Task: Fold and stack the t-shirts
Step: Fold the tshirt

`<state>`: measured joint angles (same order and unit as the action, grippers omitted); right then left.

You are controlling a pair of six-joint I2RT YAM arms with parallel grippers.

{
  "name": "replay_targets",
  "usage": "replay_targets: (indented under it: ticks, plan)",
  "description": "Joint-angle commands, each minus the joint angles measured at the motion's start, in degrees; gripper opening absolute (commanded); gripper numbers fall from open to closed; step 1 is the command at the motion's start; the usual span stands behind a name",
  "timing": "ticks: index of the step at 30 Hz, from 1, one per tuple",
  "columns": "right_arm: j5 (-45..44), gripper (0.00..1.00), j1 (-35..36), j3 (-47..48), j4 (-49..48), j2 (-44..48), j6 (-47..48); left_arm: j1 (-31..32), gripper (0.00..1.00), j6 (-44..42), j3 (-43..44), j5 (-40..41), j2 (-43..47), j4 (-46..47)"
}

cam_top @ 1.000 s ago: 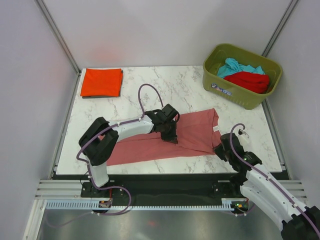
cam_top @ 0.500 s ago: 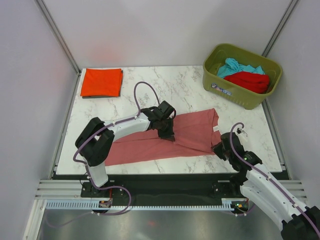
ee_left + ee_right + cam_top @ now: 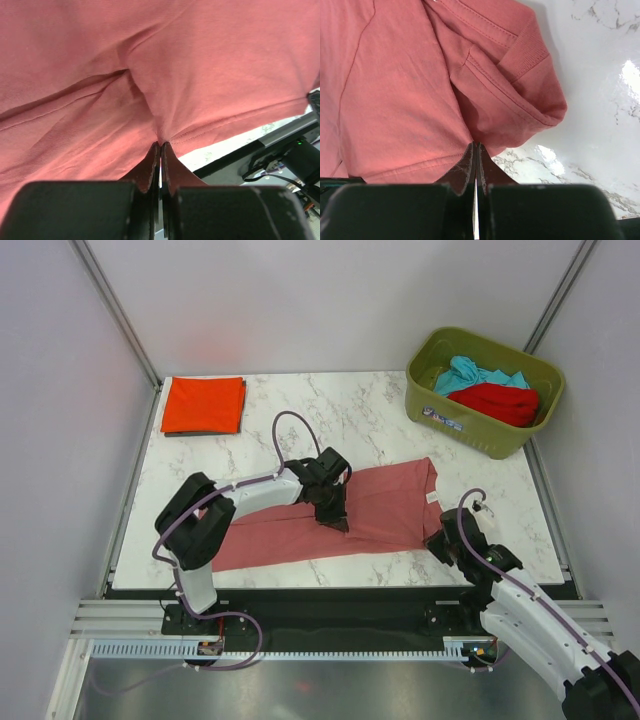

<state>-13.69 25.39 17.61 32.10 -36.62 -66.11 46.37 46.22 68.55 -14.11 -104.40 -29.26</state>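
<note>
A dusty pink t-shirt [image 3: 390, 502] lies stretched across the front of the marble table [image 3: 340, 410], with its collar end to the right. My left gripper [image 3: 337, 516] is shut on a pinch of its cloth near the front hem, and creases run into the closed tips [image 3: 161, 145]. My right gripper [image 3: 441, 541] is shut on the shirt's right end, tips [image 3: 476, 145] closed on the hem beside a folded sleeve [image 3: 520, 95]. A folded orange-red t-shirt [image 3: 203, 404] sits at the back left.
An olive-green bin [image 3: 470, 425] stands at the back right corner, holding a teal shirt [image 3: 468, 373] and a bright red shirt [image 3: 497, 403]. The table's front edge [image 3: 340, 585] runs just below the pink shirt. White walls enclose the table.
My left arm swayed slightly left, then back, with its gripper staying pinched on the pink shirt. My right arm edged a little. The shirt lies much as before.
</note>
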Motion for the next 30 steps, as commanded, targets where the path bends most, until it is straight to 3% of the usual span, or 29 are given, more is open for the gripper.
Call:
replay_targets:
  ticks: [1, 4, 6, 7, 8, 10, 11, 14, 18, 24, 26, 30]
  plan:
    - [-1.6, 0.00, 0.2, 1.6, 2.0, -0.3, 1.3, 0.1, 0.03, -2.5, -1.3, -1.0, -0.3, -0.9]
    - [-1.3, 0.01, 0.2, 2.1, 2.8, 0.1, 1.6, 0.2, 0.13, -3.1, -1.4, -0.6, 0.1, -1.5]
    - [-2.0, 0.16, 0.2, 3.8, 4.2, 0.8, 2.0, 0.1, 0.23, -3.7, -0.7, -0.5, 0.7, -2.3]
    - [-2.5, 0.29, 0.2, 4.6, 4.5, 0.9, 2.9, 0.1, 0.27, -4.2, -0.5, -0.3, 1.0, -2.6]
    - [-3.3, 0.34, 0.3, 6.5, 4.8, 0.9, 3.9, 0.1, 0.34, -4.4, -0.5, 0.9, 1.7, -3.0]
    - [-5.1, 0.40, 0.2, 8.6, 4.6, -0.8, 6.1, -0.1, 0.39, -5.0, 0.1, 2.0, 3.8, -4.3]
    - [-6.0, 0.41, 0.2, 10.8, 3.5, -1.8, 9.5, -0.4, 0.58, -5.4, 1.1, 2.6, 4.2, -4.8]
    - [-9.1, 0.43, -0.1, 14.9, -1.4, -7.9, 19.6, -1.6, 0.59, -7.6, 3.1, 3.3, 4.6, -7.1]
    - [-10.0, 0.44, -3.7, 21.3, -11.0, -20.0, 31.4, -9.2, 0.59, -10.6, 4.7, 5.8, 4.2, -7.8]
    - [1.0, 0.52, -12.3, 31.1, -20.7, -39.8, 41.7, -23.7, 0.60, -12.8, 3.8, 7.4, 1.7, -7.7]
    - [8.8, 0.52, -15.9, 33.8, -22.9, -42.6, 42.5, -28.1, 0.60, -12.8, 3.4, 6.0, 0.7, -7.7]
    - [11.2, 0.51, -18.2, 37.2, -24.2, -47.5, 43.9, -32.2, 0.60, -12.0, 3.7, 5.7, -1.5, -7.6]
